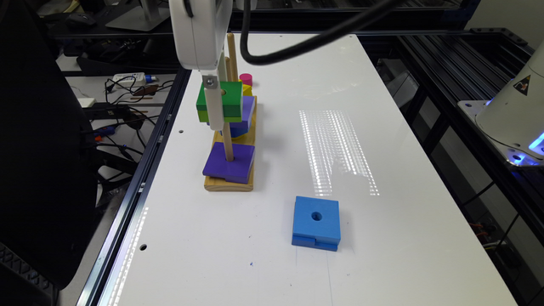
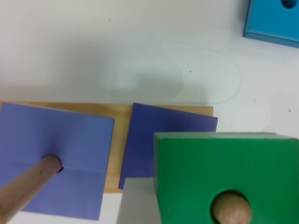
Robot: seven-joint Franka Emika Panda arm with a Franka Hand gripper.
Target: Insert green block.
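Holding: the gripper [image 1: 216, 108] grips the green block [image 1: 225, 102] up in the air, white fingers [image 1: 214, 106] pressed against the block's side.
Green block: dark green layer over a lime-green one, level, raised well above the wooden base [image 1: 229, 180]; in the wrist view [image 2: 224, 172] the rounded tip of a peg [image 2: 230, 207] sits in its centre hole.
Peg under block: the wooden peg [image 1: 228, 146] runs down from beneath the green block into the near purple block [image 1: 229, 163].
Near purple block: flat on the end of the wooden base nearest the table's near edge, threaded on that peg, well below the green block.
Second purple block: a lighter purple block [image 1: 247, 111] sits farther along the base, just behind the green block, with something blue under it.
Other pieces: a yellow piece [image 1: 247, 90] and a pink cylinder [image 1: 245, 79] stand farther back by a taller peg [image 1: 232, 55].
Wooden base: lies lengthwise close to the table's edge on the exterior view's left.
Blue block: a blue square block [image 1: 316, 223] with a round hole lies flat on the white table [image 1: 382, 127], apart from the base, toward the near edge.
Writing: a triangular warning sticker [image 1: 522, 85] marks the white robot base at the exterior view's right; its symbol is too small to read.
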